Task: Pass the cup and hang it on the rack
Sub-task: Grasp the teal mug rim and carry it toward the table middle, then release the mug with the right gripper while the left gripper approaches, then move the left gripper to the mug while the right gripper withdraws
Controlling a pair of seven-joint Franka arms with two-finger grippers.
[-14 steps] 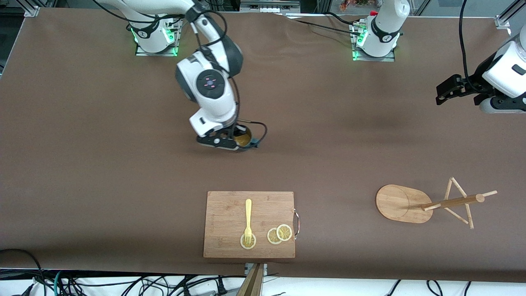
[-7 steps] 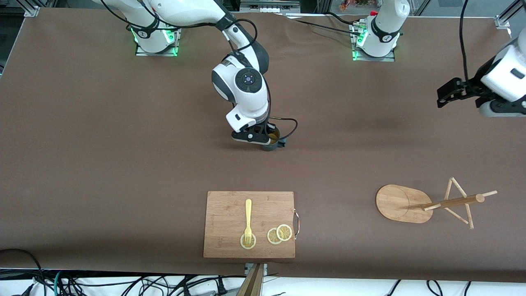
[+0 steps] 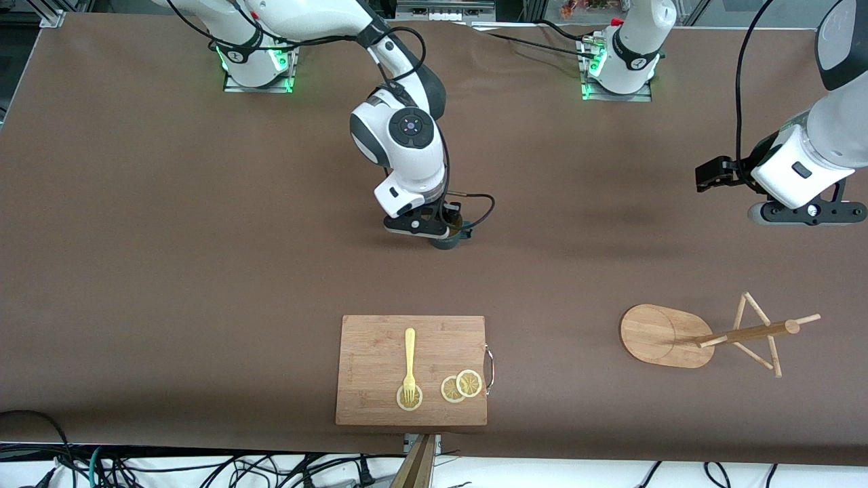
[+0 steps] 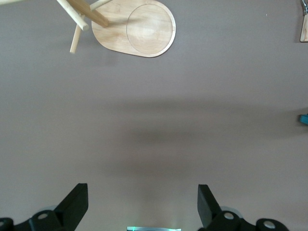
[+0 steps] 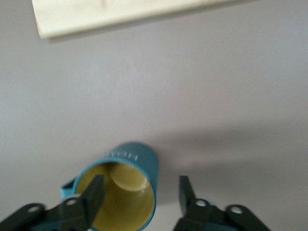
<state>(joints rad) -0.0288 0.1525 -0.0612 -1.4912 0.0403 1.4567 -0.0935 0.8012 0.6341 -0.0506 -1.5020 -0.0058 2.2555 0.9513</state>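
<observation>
The teal cup with a yellow inside stands on the brown table near the middle, its handle toward the left arm's end. My right gripper is at it, open. In the right wrist view one finger is inside the cup and the other is outside, clear of the wall. The bamboo rack stands upright nearer the front camera, toward the left arm's end. My left gripper hangs open and empty over bare table. Its wrist view shows the rack's oval base.
A bamboo cutting board with a metal handle lies by the front edge. It carries a yellow fork and lemon slices. Its edge shows in the right wrist view. A black cable loops beside the cup.
My right gripper moved with the cup toward the left arm's end, then stopped there. My left arm moved a little lower.
</observation>
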